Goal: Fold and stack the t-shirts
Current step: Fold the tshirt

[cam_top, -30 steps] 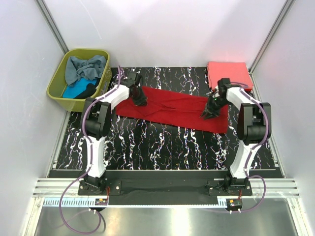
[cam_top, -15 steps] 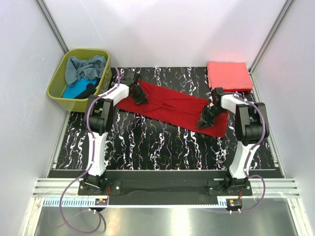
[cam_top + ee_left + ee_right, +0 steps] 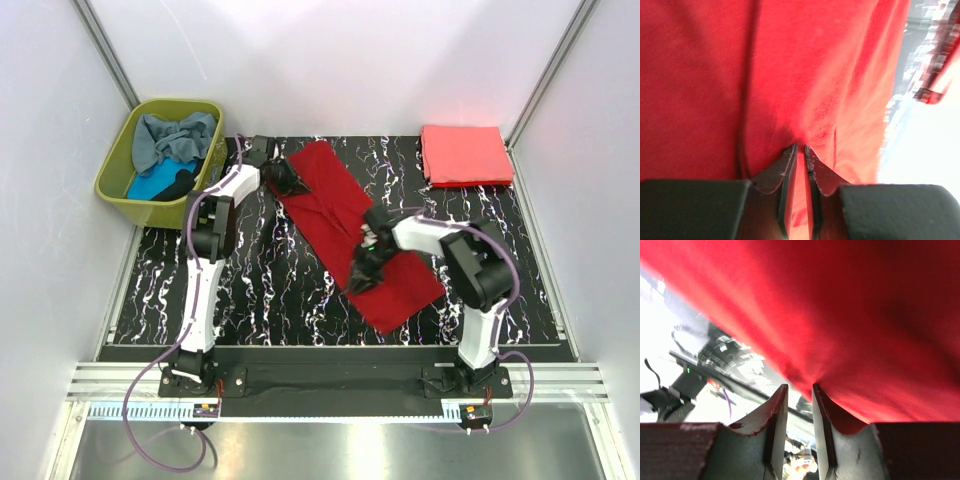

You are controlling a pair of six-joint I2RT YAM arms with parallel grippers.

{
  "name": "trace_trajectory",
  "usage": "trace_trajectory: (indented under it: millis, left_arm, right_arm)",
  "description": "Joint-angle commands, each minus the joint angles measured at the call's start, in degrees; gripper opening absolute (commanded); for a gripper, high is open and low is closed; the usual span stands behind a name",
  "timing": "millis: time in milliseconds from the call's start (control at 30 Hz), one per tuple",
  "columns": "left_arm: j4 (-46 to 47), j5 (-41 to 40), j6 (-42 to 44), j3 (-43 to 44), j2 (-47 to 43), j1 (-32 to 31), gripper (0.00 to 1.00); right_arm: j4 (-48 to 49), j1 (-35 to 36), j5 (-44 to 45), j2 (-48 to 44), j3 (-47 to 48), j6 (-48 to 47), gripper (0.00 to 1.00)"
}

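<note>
Dark red soft cloth t-shirt [image 3: 330, 215]: light, limp, likely to sag wherever unsupported. The left gripper [image 3: 799, 150] is clenched on its end toward the black marbled table's [image 3: 260, 290] far edge. The right gripper [image 3: 800, 390] pinches its nearer edge; hems probably hold best.

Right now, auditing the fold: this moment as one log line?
left gripper: pinching dark red t-shirt | right gripper: pinching it | coral-pink t-shirt: folded, far right

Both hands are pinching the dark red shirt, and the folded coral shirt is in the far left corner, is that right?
Not quite. The folded coral shirt lies in the far right corner, not the left; the top view shows it. The left hand and right hand do pinch the dark red shirt.
</note>
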Motion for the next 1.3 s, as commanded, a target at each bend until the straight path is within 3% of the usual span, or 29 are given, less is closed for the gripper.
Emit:
trace_trajectory:
  millis: [0,167,267,433,600,767,1033,1133,1267]
  left_arm:
    - [2.1,7.3,-0.3,6.6,8.1,0.4,0.19]
    - [3.5,10.6,0.7,11.9,10.5,0.9,0.20]
    - [2.8,7.3,3.6,8.6,4.6,0.9,0.22]
    - [2.8,-0.2,6.5,-2.9,-11.1,-0.1,0.32]
    - [3.6,-4.1,6.9,-10.5,-18.3,-3.4,0.32]
    - [4.0,-3.6,4.0,-12.5,-15.9,-5.1,0.27]
    - [5.4,-1.6,-0.4,-7.7,-5.0,-6.0,0.27]
    - [5.5,-1.3,-1.1,-2.5,-0.5,-6.6,0.27]
    - [4.9,1.7,-3.5,4.7,6.8,-7.9,0.27]
  right_arm:
    - [7.5,7.0,-3.1,2.8,2.6,8.7,0.33]
    - [11.6,13.5,-8.2,11.4,14.8,14.8,0.33]
    - [12.0,13.6,-7.4,9.3,17.3,15.9,0.34]
    - [10.5,12.2,-8.3,1.3,13.7,14.3,0.37]
    - [4.8,10.0,-5.0,-4.9,8.8,8.9,0.39]
    - [3.7,2.9,-5.5,-6.4,4.4,4.7,0.39]
    - [4.8,2.7,-4.2,-1.1,2.6,0.4,0.34]
    - [8.6,3.8,-4.5,0.5,1.3,3.4,0.34]
    - [21.7,7.0,-7.7,4.1,-1.2,13.1,0.33]
